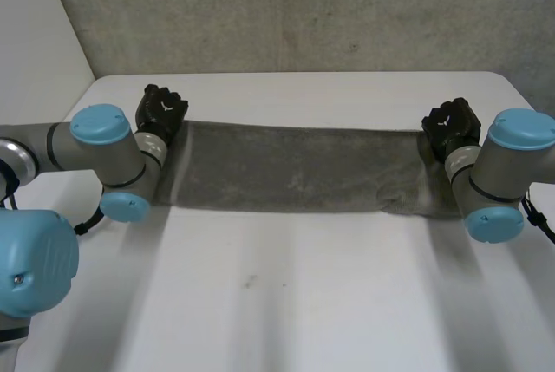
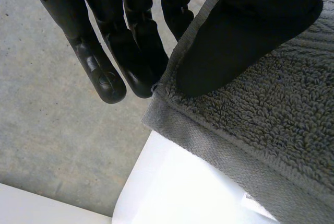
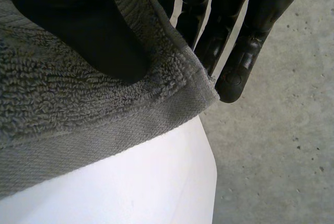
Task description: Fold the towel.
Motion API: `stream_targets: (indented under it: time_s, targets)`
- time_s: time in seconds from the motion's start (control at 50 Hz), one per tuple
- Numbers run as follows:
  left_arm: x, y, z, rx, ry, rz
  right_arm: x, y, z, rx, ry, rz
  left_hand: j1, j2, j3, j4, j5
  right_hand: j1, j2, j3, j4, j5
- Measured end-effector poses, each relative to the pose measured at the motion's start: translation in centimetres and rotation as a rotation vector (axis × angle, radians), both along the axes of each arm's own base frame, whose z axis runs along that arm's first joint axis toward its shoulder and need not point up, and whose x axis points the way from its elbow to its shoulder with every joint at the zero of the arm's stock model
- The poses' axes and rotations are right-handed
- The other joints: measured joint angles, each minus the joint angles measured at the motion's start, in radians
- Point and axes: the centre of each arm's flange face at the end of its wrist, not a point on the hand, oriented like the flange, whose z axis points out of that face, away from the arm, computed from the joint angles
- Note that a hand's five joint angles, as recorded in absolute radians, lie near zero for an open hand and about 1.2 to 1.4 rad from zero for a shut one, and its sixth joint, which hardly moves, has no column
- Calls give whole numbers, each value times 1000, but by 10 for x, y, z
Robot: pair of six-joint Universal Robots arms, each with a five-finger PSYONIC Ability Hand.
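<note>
A: Right, left robot hand [image 1: 161, 110] first, out at ten o'clock on the table [image 1: 286, 303]: thumb [image 2: 245, 41] flat on top of the towel [image 1: 295, 168], fingers [image 2: 107, 75] straight beneath the corner. That's a pinch, with cloth between them.

B: And the mirror of it at two o'clock. Right robot hand [image 1: 451, 125], thumb [image 3: 88, 36] pressed into the pile, fingers [image 3: 235, 78] poking out past the hem below. It's clamped on the far right corner.

A: Between them the towel runs as a long grey band across the far half of the table, ten o'clock through to two, pulled fairly straight.

B: Look at that corner in the left wrist view: two layers stacked, I'd say. One fold looks done.

A: That's my read too. Now, how will it handle? Thick looped terry, soft, no stiffness. It'll sag wherever it isn't held.

B: Light enough, I'd judge, but grippy. That pile should drag on the table rather than slide.

A: So the corners are the place to hold, where the flat woven hem meets the pile. The cloth is firmer there.

B: There's a rumple at the towel's near edge, toward three o'clock. It could carry into the next fold.

A: And both layers need to be in each pinch, or the lower one drops away.
</note>
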Motion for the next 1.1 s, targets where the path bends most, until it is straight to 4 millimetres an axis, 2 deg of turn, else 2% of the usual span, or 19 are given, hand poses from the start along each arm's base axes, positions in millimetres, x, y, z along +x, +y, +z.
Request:
stream_targets:
  time_s: [0.06,0.08,0.1,0.12,0.14,0.16,0.32,0.34,0.4,0.54,0.58,0.72,0.9,0.92,0.98,1.0,1.04,1.08,1.1]
  targets:
    - [-2,0,-2,0,-1,-5,1,-3,-3,-2,2,-4,-117,-145,-145,-146,-134,-100,-85,-86,-86,-82]
    - [-4,2,-5,4,-3,-10,1,-4,-5,0,2,-5,-498,-498,-490,-473,-465,-413,-434,-427,-406,-386]
    - [-4,2,-5,4,-3,-10,1,-4,-5,0,2,-5,-498,-498,-490,-473,-465,-413,-434,-427,-406,-386]
    - [-6,3,-6,7,-5,-15,2,-5,-6,1,-1,-5,-576,-574,-564,-573,-541,-672,-729,-718,-720,-701]
    - [-7,4,-7,10,-6,-19,2,-5,-5,2,-3,-5,-576,-574,-564,-573,-541,-721,-824,-820,-822,-801]
    - [-10,8,-8,17,-10,-28,3,-4,-4,4,-11,-4,-793,-839,-837,-842,-815,-762,-920,-930,-933,-908]
    - [-16,23,5,23,-12,-51,1,5,37,-21,-128,6,-980,-1023,-1021,-1024,-991,-768,-952,-975,-958,-944]
    - [-17,28,14,19,-8,-53,0,11,53,-21,-169,16,-991,-1035,-1034,-1035,-999,-768,-952,-975,-958,-945]
    - [-16,35,29,13,-1,-54,-1,21,72,-4,-213,36,-1000,-1045,-1043,-1043,-1002,-768,-952,-975,-958,-946]
    - [-4,67,65,32,20,-52,-9,58,97,166,-283,66,-1000,-1051,-1050,-1048,-1005,-768,-952,-975,-958,-947]
    - [-2,72,68,39,26,-51,-11,60,96,188,-287,61,-1000,-1051,-1050,-1048,-1005,-768,-952,-975,-958,-947]
    - [21,121,81,152,147,-42,-42,82,70,454,-353,-45,-1000,-1052,-1050,-1049,-1006,-763,-933,-938,-949,-914]
    - [32,151,70,276,265,-32,-60,84,42,534,-409,-66,-1000,-1052,-1050,-1049,-1006,-726,-880,-891,-896,-877]
    - [33,154,66,294,274,-30,-61,83,37,535,-414,-64,-1000,-1052,-1050,-1049,-1006,-581,-723,-735,-738,-735]
    - [35,159,59,326,282,-25,-63,81,28,534,-417,-60,-1000,-1052,-1050,-1049,-1007,-567,-705,-718,-721,-718]
    - [35,160,57,331,283,-25,-63,80,25,532,-416,-58,-1000,-1052,-1050,-1049,-1007,-446,-562,-576,-579,-585]
    - [35,160,56,336,283,-24,-63,79,22,532,-415,-59,-1000,-1052,-1050,-1049,-1007,-410,-530,-542,-546,-554]
    - [36,162,52,346,280,-22,-65,75,15,532,-409,-64,-1000,-1052,-1050,-1049,-1007,-54,-75,-98,-95,-111]
    - [36,162,52,348,279,-22,-66,73,14,531,-407,-66,-1000,-1052,-1050,-1049,-1007,-43,-54,-77,-78,-93]
